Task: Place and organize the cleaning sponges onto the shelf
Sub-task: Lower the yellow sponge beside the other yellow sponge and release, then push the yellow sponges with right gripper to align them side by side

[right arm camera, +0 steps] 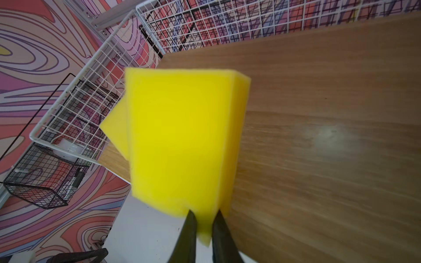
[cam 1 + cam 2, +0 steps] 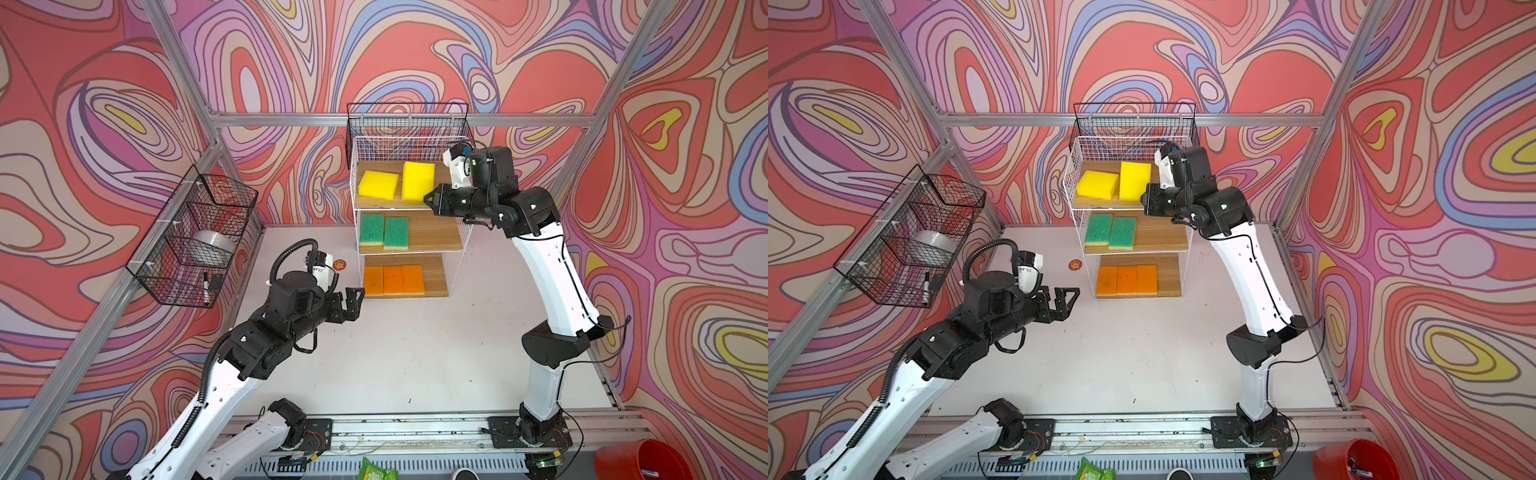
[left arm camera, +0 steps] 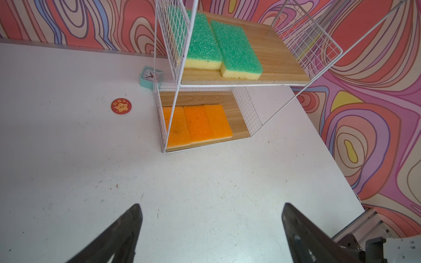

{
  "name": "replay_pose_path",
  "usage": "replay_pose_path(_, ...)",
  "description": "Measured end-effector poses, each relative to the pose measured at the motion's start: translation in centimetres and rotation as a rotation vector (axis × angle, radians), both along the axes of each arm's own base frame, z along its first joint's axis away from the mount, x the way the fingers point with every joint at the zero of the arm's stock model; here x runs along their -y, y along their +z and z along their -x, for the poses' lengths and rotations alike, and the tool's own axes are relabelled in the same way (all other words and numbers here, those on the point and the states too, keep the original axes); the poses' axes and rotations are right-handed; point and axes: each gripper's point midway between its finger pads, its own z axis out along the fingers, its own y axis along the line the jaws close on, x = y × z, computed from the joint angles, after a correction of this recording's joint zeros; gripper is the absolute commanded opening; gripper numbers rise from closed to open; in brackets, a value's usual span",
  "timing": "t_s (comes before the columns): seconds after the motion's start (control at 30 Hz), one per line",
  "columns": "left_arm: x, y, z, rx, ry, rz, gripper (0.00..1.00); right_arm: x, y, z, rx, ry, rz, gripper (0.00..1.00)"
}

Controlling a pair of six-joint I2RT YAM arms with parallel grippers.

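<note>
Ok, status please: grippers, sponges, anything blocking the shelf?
Left gripper open, empty. Right gripper at top board, jaws around edge of yellow sponge, grip unclear; other sponges shelved. Nothing blocking.

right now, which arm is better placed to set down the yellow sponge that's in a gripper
Right. The right gripper has a corner of the thick bright yellow foam sponge between its jaws over the top wooden board; the left gripper hangs open, high above the table, out in front and to the left of the shelf.
</note>
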Motion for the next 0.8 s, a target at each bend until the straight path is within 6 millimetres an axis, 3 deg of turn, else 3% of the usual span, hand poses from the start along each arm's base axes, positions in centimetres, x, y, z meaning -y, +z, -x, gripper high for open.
replay_pose_path(0.57, 0.0, -1.3, 0.1, -0.016, -0.004, -0.007, 0.97, 0.2, 0.6, -0.1, 0.055, -0.009, -0.02, 0.71)
replay_pose_path(0.8, 0.2, -2.2, 0.1, -0.034, -0.008, -0.004, 0.97, 1.0, 2.8, 0.5, 0.132, -0.037, -0.06, 0.76)
